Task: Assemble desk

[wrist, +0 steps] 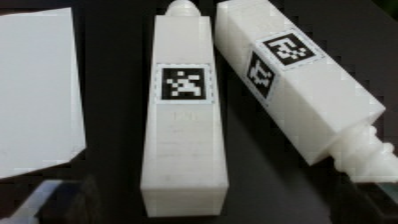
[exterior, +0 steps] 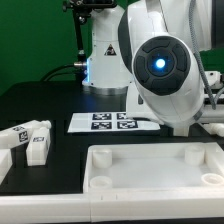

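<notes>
In the wrist view two white square-section desk legs lie side by side on the black table, each with a black-and-white tag: one leg [wrist: 187,120] straight under me, the other leg [wrist: 294,80] angled beside it. My gripper [wrist: 210,205] is open above the near end of the first leg, its dark blurred fingertips [wrist: 54,205] wide on either side and not touching it. In the exterior view the rimmed desk top [exterior: 150,165] lies in the foreground and two more legs [exterior: 32,140] lie at the exterior view's left. The gripper is hidden behind the arm there.
The marker board [exterior: 115,122] lies behind the desk top. The arm's bulky body [exterior: 165,70] with a blue light fills the exterior view's right. A flat white surface [wrist: 36,100] lies beside the legs in the wrist view; I cannot tell what it is.
</notes>
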`<state>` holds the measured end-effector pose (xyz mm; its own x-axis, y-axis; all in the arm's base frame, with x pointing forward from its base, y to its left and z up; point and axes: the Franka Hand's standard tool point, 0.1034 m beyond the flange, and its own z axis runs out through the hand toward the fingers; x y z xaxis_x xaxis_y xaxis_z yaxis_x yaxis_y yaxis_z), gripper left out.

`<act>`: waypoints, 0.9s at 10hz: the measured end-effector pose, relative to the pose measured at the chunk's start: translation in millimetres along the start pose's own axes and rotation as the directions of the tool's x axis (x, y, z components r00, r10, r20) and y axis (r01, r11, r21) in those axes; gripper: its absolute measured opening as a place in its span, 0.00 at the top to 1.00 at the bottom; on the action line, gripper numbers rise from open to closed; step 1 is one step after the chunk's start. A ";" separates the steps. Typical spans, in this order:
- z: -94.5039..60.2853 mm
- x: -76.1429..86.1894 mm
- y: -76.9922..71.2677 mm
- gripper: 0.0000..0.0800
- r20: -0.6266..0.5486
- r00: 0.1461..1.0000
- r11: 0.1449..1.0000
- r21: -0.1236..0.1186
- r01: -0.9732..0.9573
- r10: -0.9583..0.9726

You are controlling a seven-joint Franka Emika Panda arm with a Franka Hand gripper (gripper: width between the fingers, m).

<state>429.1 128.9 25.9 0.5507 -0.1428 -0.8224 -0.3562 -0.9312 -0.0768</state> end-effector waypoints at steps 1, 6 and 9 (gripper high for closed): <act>22.3 -4.0 3.6 0.19 0.019 1.000 1.000 -0.015 -0.006 0.007; 23.5 -3.2 8.5 0.19 0.019 1.000 1.000 -0.019 0.016 -0.015; 23.7 -3.2 8.4 0.56 0.019 1.000 1.000 -0.019 0.016 -0.016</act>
<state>406.4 129.5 14.6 0.5417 -0.1218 -0.8317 -0.3330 -0.9396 -0.0793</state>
